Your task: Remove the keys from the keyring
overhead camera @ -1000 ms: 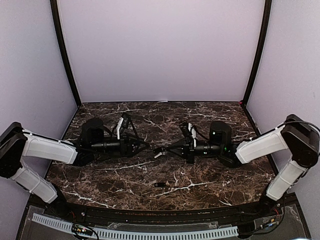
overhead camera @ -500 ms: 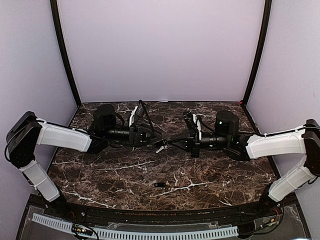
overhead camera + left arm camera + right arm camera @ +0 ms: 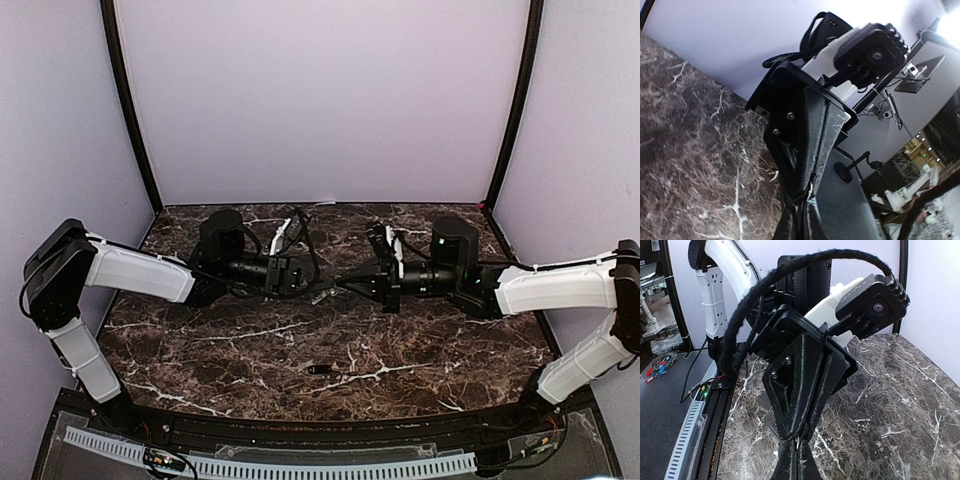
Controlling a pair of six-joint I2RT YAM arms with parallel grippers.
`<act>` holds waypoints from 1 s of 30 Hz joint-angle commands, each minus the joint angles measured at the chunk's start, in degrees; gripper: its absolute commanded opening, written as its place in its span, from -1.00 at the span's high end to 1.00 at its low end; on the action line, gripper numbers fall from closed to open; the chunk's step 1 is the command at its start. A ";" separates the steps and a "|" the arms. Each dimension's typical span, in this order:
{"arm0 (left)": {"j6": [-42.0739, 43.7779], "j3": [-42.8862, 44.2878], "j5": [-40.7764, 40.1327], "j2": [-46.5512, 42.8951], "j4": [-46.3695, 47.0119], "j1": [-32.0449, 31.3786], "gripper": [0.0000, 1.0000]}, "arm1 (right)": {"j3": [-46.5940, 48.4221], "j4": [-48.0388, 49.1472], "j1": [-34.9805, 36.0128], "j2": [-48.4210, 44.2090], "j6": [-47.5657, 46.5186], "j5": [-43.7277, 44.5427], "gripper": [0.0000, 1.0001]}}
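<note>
1. Grippers meet tip to tip over the far half of the dark marble table (image 3: 200, 340). The left gripper (image 3: 313, 286) reaches in from the left and the right gripper (image 3: 339, 285) from the right, with both arms stretched low and nearly level.
2. Keyring (image 3: 322, 293): a tiny pale, glinting bit sits just where the two tips come together. It is too small to make out the ring itself or how many keys hang on it.
3. Seen head-on from the right wrist view, the left gripper has its two black fingers (image 3: 795, 390) pressed together into a narrow wedge, closed right down to the tip. A small white glint shows at that tip.
4. Seen head-on from the left wrist view, the right gripper is likewise drawn narrow. Its fingers (image 3: 815, 140) lie flat against each other down to the point, with a faint glint there too.
5. I cannot tell which of the two tips actually pinches the keyring, because the fingers hide the contact spot.
6. One loose key (image 3: 320, 369), a dark oblong with a silvery end, lies flat on the marble nearer the arm bases. It is well apart from both grippers and, in the top view, roughly in line with their meeting point.
7. A thick black cable (image 3: 790, 275) arches over the left gripper's wrist.
</note>
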 commanded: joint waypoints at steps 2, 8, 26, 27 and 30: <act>-4.01 -0.70 2.18 0.06 7.82 -0.33 1.00 | 0.22 1.25 0.19 -2.42 -1.13 2.70 1.00; -5.65 -2.46 0.58 -1.11 11.62 -0.33 1.00 | -0.43 1.23 -0.07 -4.59 0.58 2.55 0.53; -1.74 -3.95 -2.28 -5.76 8.12 -0.50 1.00 | -0.06 5.04 -0.94 -2.91 9.29 -2.98 0.27; -1.52 -4.10 -2.50 -5.96 7.87 -0.57 1.00 | -0.07 5.23 -0.89 -2.65 9.34 -2.97 0.27; -1.26 -4.27 -2.85 -6.63 7.69 -0.59 1.00 | 0.50 6.10 -0.91 -1.68 10.37 -3.90 0.27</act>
